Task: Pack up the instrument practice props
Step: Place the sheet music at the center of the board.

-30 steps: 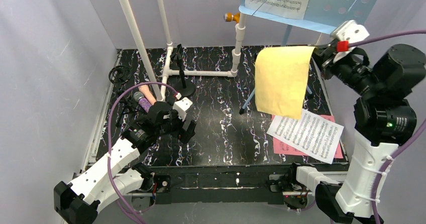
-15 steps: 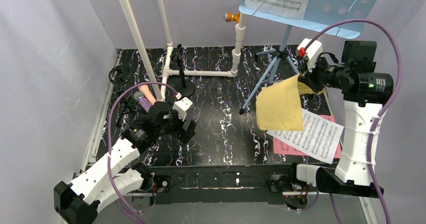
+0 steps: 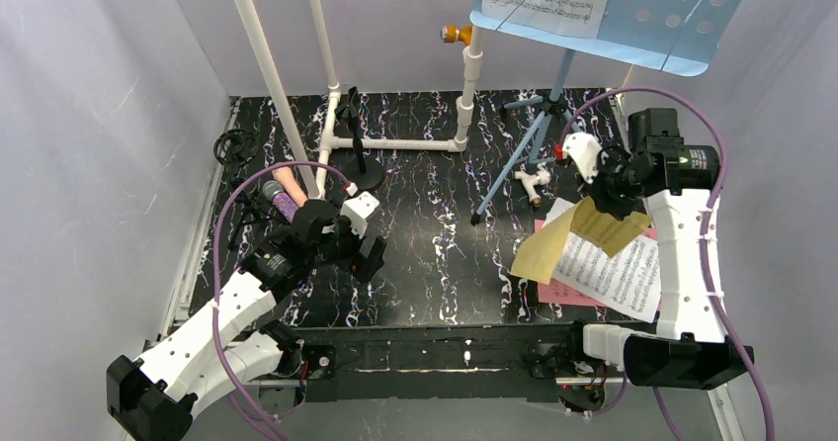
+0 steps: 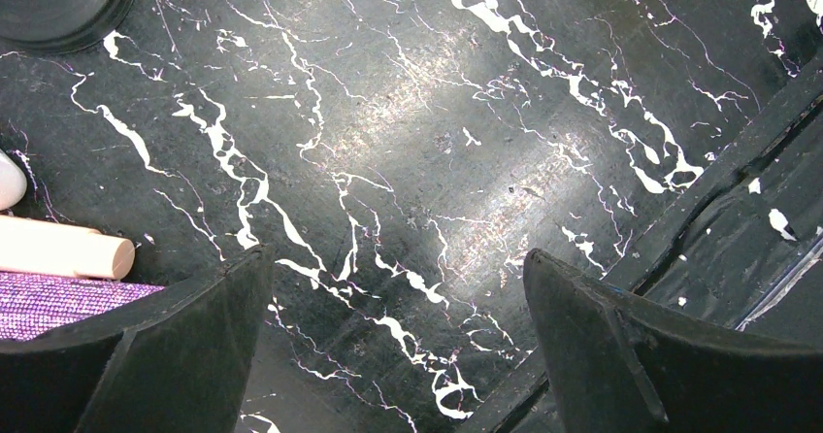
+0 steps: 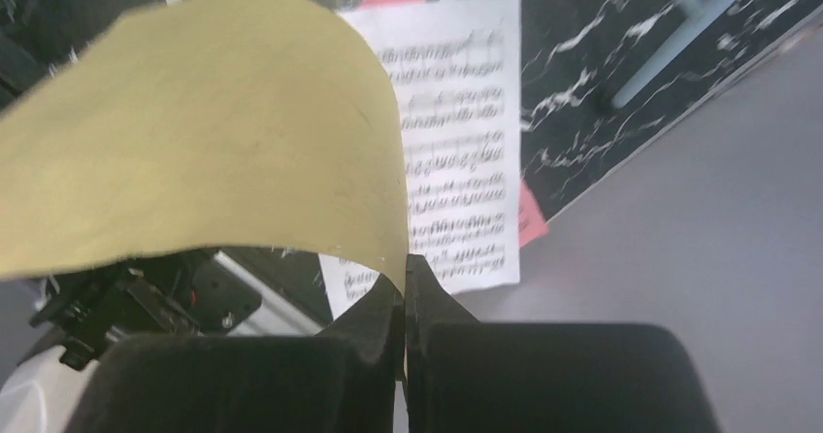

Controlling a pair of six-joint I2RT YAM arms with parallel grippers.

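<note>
Now, at lower left, the left gripper (image 3: 373,256) hovers wide open over the black, white-veined marbled table (image 3: 435,263), unmoved since a second ago. The glittery purple microphone (image 3: 284,204) and pink microphone (image 3: 288,178) lie just beyond it. At right, the right gripper (image 3: 605,202), clenched on a yellow paper sheet (image 3: 542,251), has dropped from beside the light-blue perforated music rack (image 3: 682,16) at the top. The sheet now droops over the white sheet-music page (image 3: 618,278) lying on a pink page (image 3: 559,290).
</note>
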